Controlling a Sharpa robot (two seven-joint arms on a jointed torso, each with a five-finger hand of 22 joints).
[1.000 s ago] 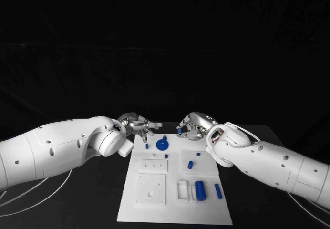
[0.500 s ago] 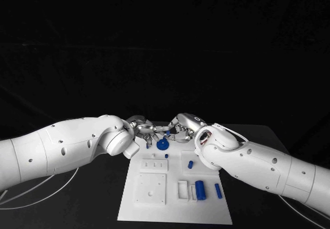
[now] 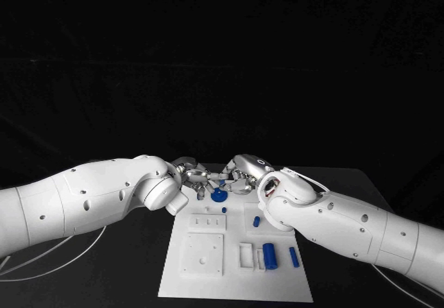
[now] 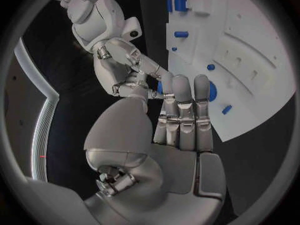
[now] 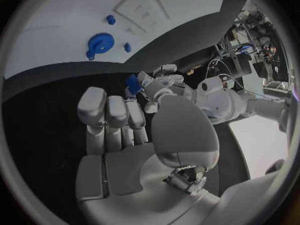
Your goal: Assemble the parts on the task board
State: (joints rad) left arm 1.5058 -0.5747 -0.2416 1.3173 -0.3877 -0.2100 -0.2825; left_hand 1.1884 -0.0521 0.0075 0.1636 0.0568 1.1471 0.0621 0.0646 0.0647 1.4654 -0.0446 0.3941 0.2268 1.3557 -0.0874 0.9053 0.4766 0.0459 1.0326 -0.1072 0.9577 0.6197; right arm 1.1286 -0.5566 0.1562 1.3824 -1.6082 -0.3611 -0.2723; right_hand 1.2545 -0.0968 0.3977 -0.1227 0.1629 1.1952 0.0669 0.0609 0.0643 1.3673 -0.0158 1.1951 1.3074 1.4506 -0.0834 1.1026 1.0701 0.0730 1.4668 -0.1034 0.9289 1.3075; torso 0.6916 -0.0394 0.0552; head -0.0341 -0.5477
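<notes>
The white task board [image 3: 236, 282] lies lengthwise in the middle of the table. My left hand [image 3: 194, 174] and right hand [image 3: 242, 173] meet fingertip to fingertip above its far end. Between those fingertips sits a small blue part [image 5: 132, 82], also seen beside my left hand's own fingertips [image 4: 160, 87]. My right hand holds it; my left hand has not yet closed on it. A blue gear [image 3: 218, 196] lies flat on the board just under the hands.
On the board are a small blue peg [image 3: 224, 210], a short blue pin [image 3: 256, 221], a thick blue cylinder [image 3: 269, 255] and a slim blue bar [image 3: 293, 256]. White cables [image 3: 56, 256] loop on the table at the left.
Both hands have moved inward over the board's far end until their fingertips meet. The blue part seen at the right hand's fingers now sits between the two hands.
</notes>
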